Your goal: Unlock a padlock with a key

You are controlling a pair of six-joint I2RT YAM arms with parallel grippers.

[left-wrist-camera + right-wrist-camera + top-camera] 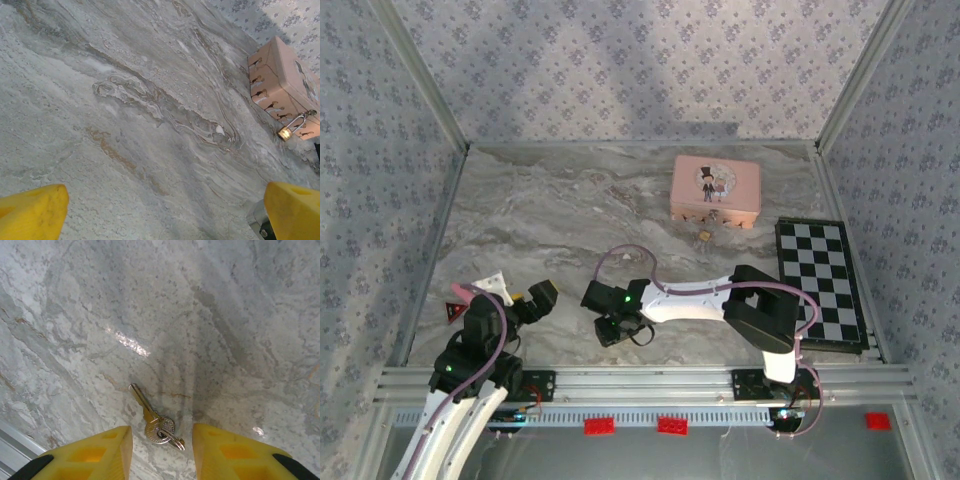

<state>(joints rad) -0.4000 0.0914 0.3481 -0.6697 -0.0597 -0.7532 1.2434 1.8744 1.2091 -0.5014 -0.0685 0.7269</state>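
Lying flat on the marbled worktop, the key has its ringed head between the yellow fingers of the right tool, which stand apart on either side without touching it. The left tool is spread wide above bare worktop. The padlock rests against the front of the pink tin, well apart from the key.

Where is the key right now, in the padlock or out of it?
Out. The key lies flat on the table, between the jaws of the right gripper; the padlock sits by the pink tin.
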